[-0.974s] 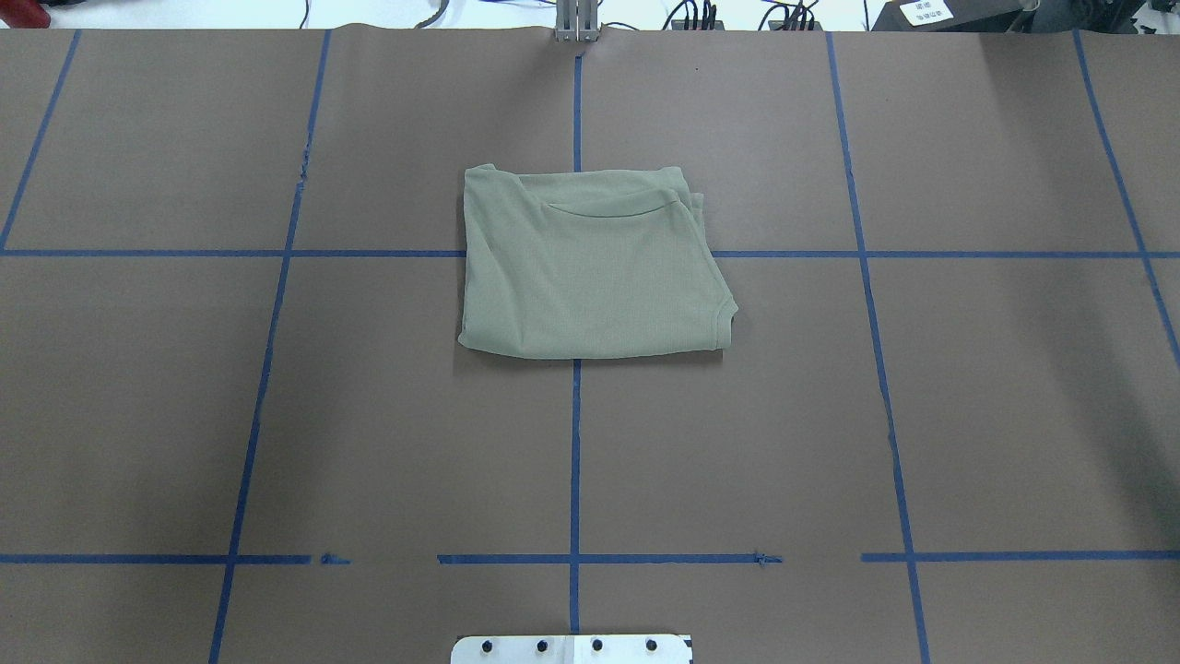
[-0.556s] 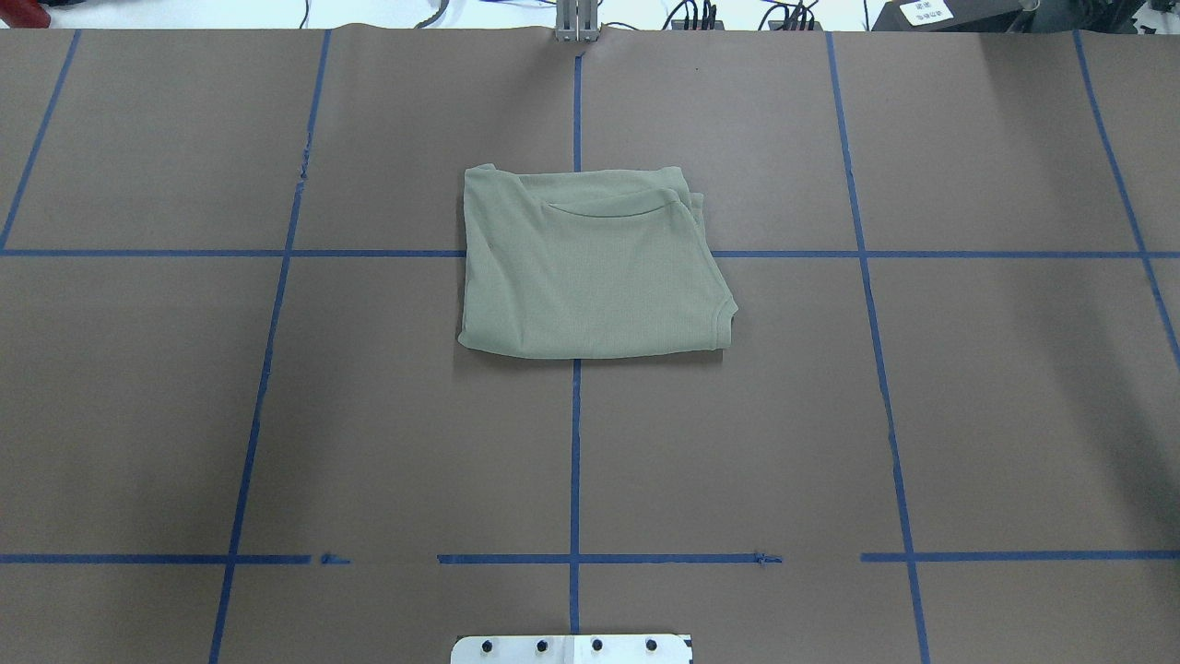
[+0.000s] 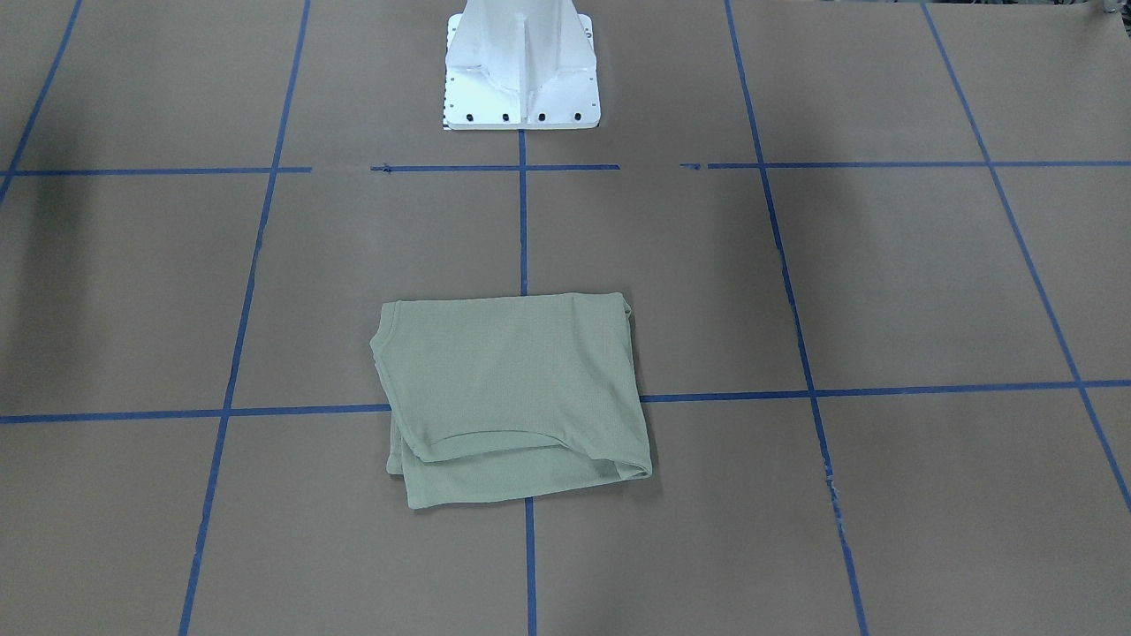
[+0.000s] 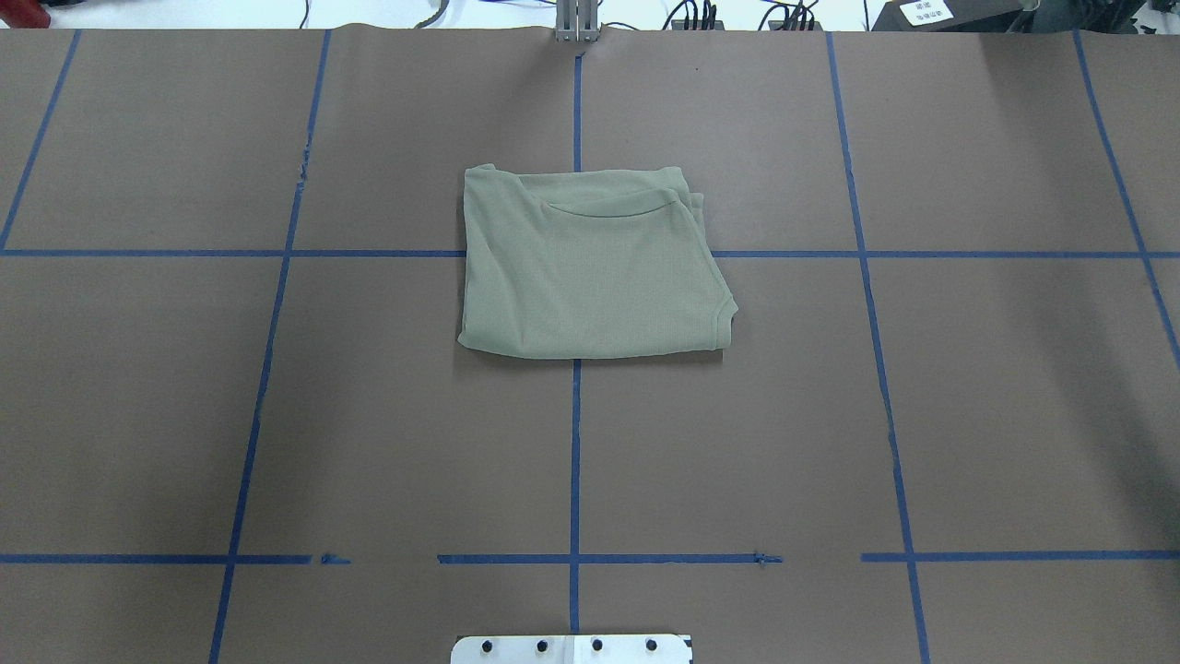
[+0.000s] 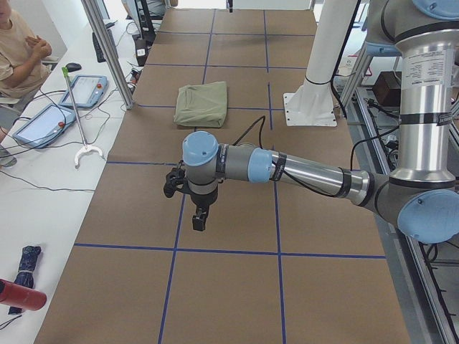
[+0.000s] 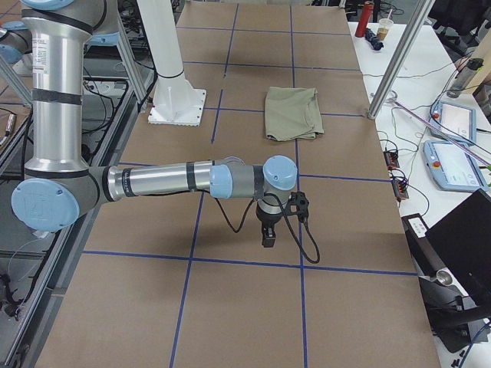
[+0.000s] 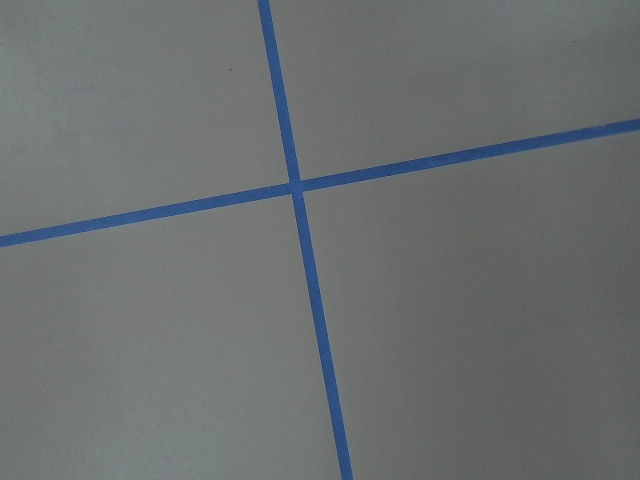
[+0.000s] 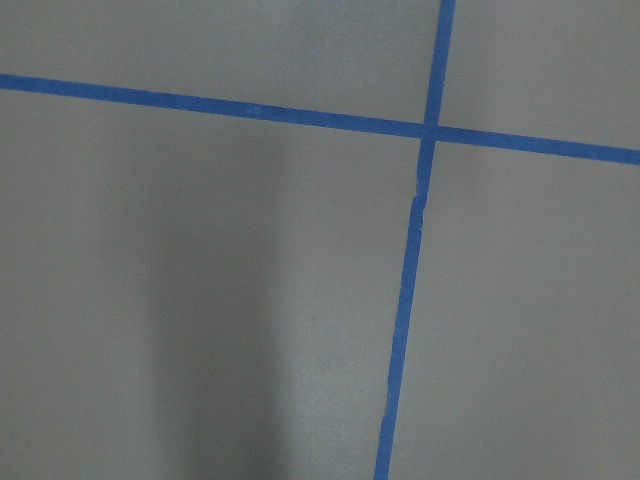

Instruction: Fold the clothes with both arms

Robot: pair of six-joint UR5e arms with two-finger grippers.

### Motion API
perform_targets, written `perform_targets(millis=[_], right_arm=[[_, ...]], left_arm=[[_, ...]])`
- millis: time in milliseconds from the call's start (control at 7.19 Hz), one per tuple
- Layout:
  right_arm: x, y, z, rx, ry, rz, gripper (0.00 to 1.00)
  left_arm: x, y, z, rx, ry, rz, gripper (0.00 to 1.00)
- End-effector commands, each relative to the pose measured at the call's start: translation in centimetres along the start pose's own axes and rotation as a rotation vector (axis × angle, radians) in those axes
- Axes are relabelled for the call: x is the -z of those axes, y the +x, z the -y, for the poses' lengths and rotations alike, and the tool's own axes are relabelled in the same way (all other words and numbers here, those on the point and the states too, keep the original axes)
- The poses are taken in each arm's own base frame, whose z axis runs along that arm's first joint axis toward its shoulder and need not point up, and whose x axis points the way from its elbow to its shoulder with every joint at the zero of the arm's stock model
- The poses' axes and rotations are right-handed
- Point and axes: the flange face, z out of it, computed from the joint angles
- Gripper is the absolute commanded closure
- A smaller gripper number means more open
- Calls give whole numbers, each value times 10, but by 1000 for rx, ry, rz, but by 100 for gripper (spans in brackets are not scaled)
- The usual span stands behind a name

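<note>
The pale sage-green shirt (image 4: 590, 277) lies folded into a compact rectangle at the table's middle, collar edge towards the far side; it also shows in the front view (image 3: 512, 397) and both side views (image 5: 203, 104) (image 6: 293, 113). Neither arm shows in the overhead or front view. My left gripper (image 5: 199, 221) hangs over bare paper far out on my left, well away from the shirt. My right gripper (image 6: 268, 236) hangs likewise far out on my right. I cannot tell whether either is open or shut. Both wrist views show only brown paper and blue tape lines.
Brown paper with a blue tape grid (image 4: 575, 461) covers the table. The white pedestal base (image 3: 521, 79) stands at the robot's side. In the left side view an operator (image 5: 18, 50) sits beside tablets (image 5: 86, 89) and a metal post (image 5: 107, 54).
</note>
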Motion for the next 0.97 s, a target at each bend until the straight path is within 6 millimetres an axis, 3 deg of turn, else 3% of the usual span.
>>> perform_targets(millis=[0, 835], right_arm=[[-1, 1, 0, -2, -1, 0, 0], [-2, 1, 0, -16, -2, 12, 0]], left_arm=[[2, 2, 2, -6, 5, 1, 0], [-2, -2, 2, -7, -4, -1, 0]])
